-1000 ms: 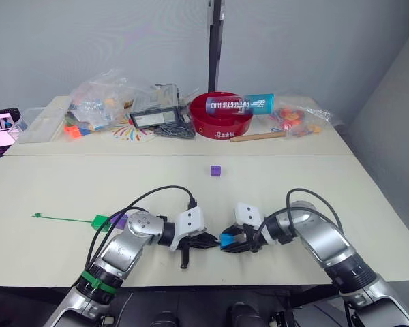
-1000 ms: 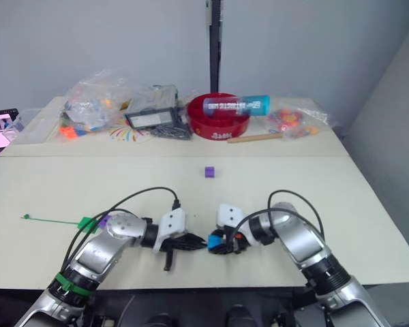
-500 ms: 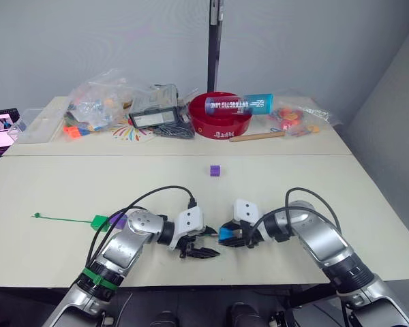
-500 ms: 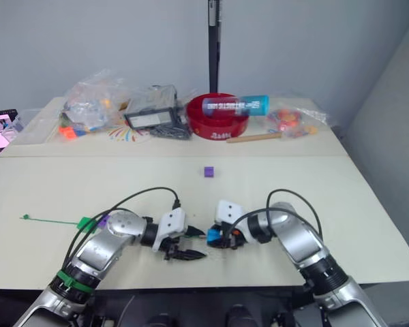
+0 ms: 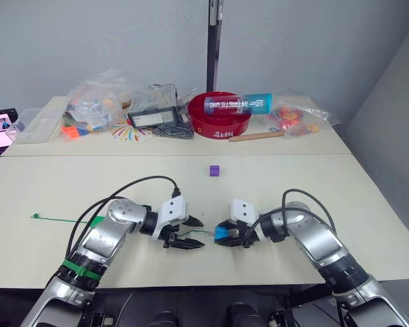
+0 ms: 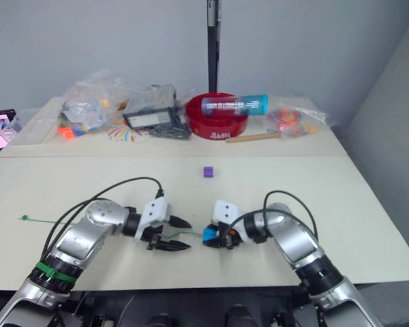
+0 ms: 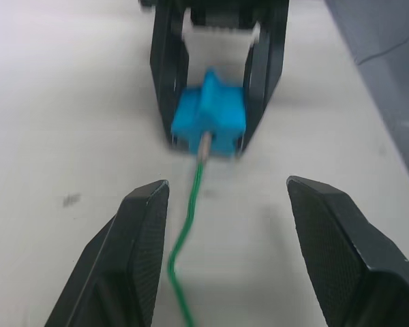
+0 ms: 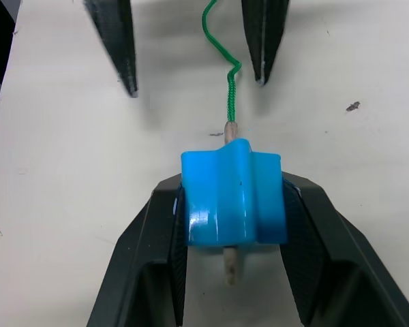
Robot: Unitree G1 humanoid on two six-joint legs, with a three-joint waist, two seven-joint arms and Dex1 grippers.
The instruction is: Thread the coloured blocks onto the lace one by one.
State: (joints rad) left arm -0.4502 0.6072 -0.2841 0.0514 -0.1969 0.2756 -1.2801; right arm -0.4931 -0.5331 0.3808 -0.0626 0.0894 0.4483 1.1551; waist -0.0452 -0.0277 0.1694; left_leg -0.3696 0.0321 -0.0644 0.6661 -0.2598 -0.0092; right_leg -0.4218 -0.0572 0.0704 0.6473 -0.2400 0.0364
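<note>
My right gripper [image 5: 223, 234] is shut on a blue block [image 8: 233, 191], held low over the table near its front edge. The green lace [image 8: 228, 88] enters the block, and its pale tip [image 8: 230, 262] pokes out the far side. My left gripper [image 5: 196, 234] stands open just left of the block. Its fingers [image 7: 142, 259] straddle the lace [image 7: 191, 204] without touching it. The rest of the lace [image 5: 61, 219] trails left across the table to a small knot [image 5: 34, 216]. A purple block [image 5: 215, 170] lies alone mid-table.
Along the back stand a red bowl [image 5: 221, 121] with a teal tube [image 5: 238, 103] across it, clear bags of toys [image 5: 95, 102], a grey box [image 5: 153, 117] and a wooden stick [image 5: 259, 136]. A lit screen [image 5: 0, 126] sits at the far left edge.
My left gripper has opened, let go of the lace and drawn back to the left. The lace tip stays in the blue block, which my right gripper still holds.
</note>
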